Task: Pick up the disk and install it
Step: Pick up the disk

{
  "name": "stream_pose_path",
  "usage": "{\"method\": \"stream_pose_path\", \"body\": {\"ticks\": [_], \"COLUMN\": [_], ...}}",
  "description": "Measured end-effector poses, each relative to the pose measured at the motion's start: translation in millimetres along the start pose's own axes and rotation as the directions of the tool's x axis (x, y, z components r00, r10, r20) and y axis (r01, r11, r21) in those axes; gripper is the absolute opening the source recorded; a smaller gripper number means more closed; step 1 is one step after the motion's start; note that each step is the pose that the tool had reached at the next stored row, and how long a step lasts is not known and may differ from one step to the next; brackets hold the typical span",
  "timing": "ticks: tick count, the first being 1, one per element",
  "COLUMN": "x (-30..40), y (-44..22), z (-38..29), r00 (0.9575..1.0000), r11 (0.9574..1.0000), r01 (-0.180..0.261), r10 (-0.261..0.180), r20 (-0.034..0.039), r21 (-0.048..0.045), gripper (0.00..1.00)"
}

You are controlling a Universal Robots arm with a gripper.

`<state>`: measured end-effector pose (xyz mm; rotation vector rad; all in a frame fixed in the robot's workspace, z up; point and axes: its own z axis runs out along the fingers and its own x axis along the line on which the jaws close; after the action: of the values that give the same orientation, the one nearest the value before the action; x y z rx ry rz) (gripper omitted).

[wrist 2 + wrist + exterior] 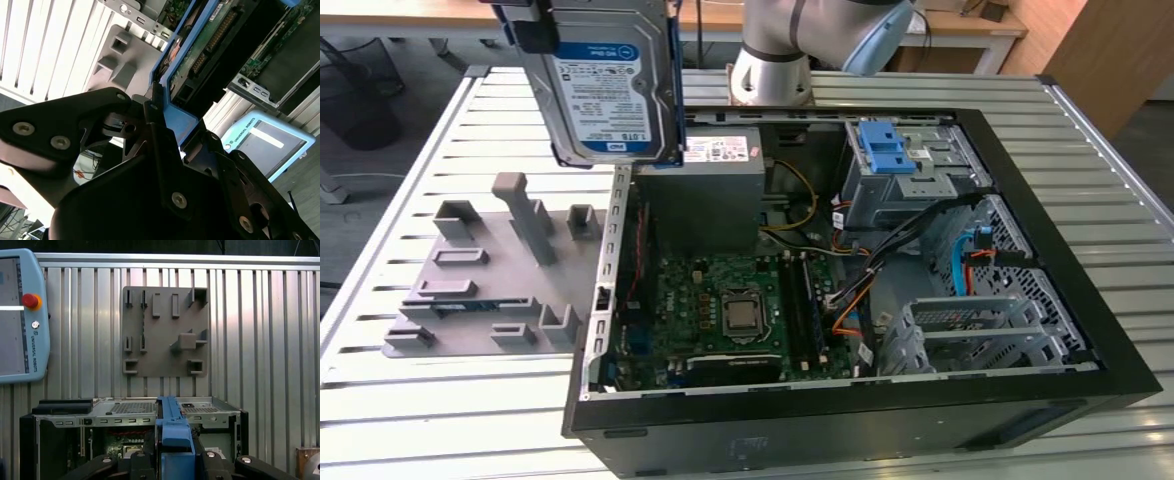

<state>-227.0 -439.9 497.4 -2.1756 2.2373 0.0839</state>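
In the exterior view the disk (pixel 607 95) hangs upright in the air, its white-and-blue label facing the camera and its blue carrier frame along the edges. It is above the left wall of the open computer case (pixel 854 410), over the corner by the grey power supply box (pixel 700 190). My gripper (pixel 598 15) is shut on its upper end. In the second wrist view my gripper (pixel 165 130) clamps the blue frame (pixel 182 117), with the disk's circuit-board side (pixel 210 40) showing. In the first wrist view my gripper (pixel 172 462) holds the frame edge (pixel 172 430).
A grey fixture plate (pixel 480 280) with upright blocks lies on the slatted table to the exterior view's left of the case. Inside the case are a motherboard (pixel 727 310), cables and a drive cage with a blue bracket (pixel 887 150). A teach pendant (pixel 20 315) lies on the table.
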Motion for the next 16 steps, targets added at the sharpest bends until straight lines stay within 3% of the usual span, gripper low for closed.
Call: {"method": "stream_pose_path", "body": {"ticks": [16], "x": [-0.2], "y": [-4.5], "z": [-0.1], "r00": [1.0], "r11": [1.0], "r01": [0.0], "r10": [0.0], "r20": [0.0], "r21": [0.0001], "gripper": [0.36]}}
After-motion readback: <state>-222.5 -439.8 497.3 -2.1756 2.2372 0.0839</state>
